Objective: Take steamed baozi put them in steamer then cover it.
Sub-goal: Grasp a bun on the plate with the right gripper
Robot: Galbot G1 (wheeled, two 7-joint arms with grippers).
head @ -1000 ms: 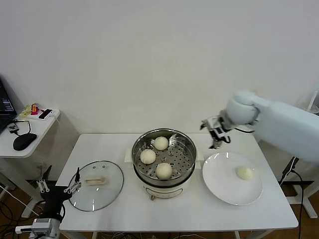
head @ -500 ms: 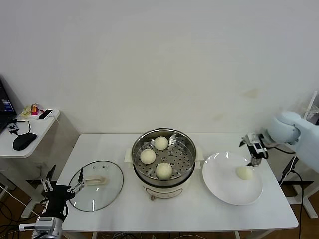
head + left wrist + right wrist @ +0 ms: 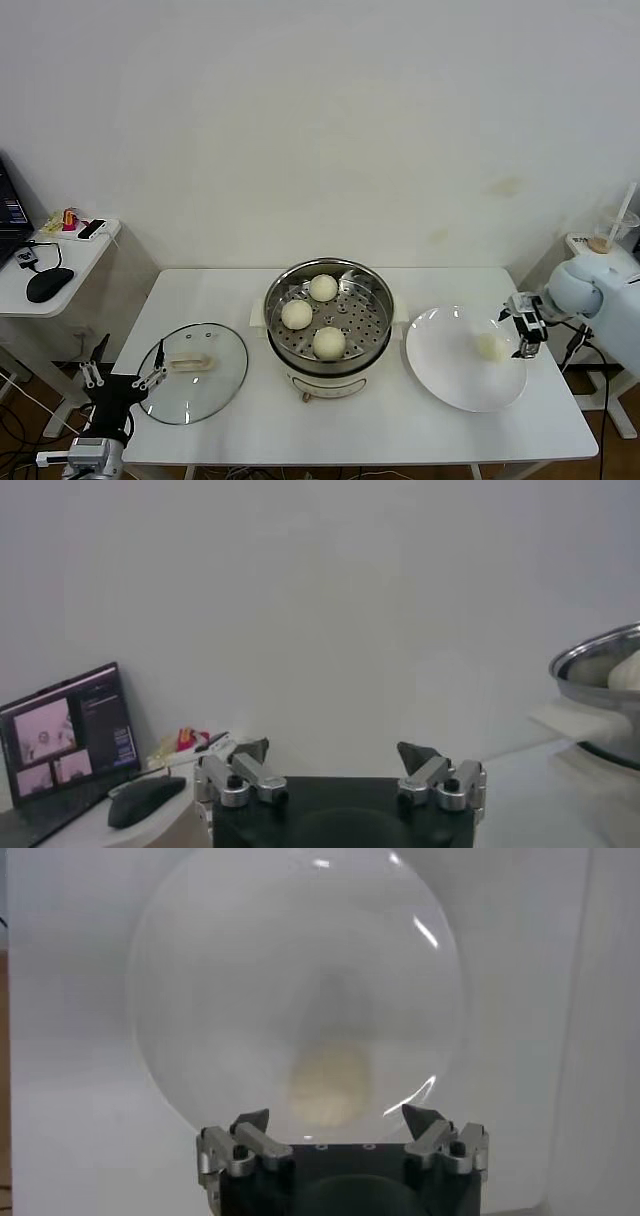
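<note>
The steel steamer (image 3: 372, 292) on its cream pot base stands at the table's middle and holds three baozi (image 3: 323, 287) (image 3: 296, 314) (image 3: 329, 342). A fourth baozi (image 3: 489, 346) lies on the white plate (image 3: 445, 370) to the right; it shows in the right wrist view too (image 3: 330, 1083). My right gripper (image 3: 527, 328) is open and empty, just right of that baozi at the plate's edge, with the bun ahead of its jaws (image 3: 334, 1120). The glass cover (image 3: 193, 372) with its beige handle lies flat at the left. My left gripper (image 3: 120, 377) is open, held well above the table's front left corner.
A side table (image 3: 75, 262) at the far left holds a mouse (image 3: 50, 284), a laptop (image 3: 68, 735) and small items. The steamer's rim (image 3: 598, 660) shows far off in the left wrist view. A wall stands right behind the table.
My right gripper swung from beside the steamer's right rim out to the right and down, ending beside the baozi on the plate. The left arm shifted only slightly.
</note>
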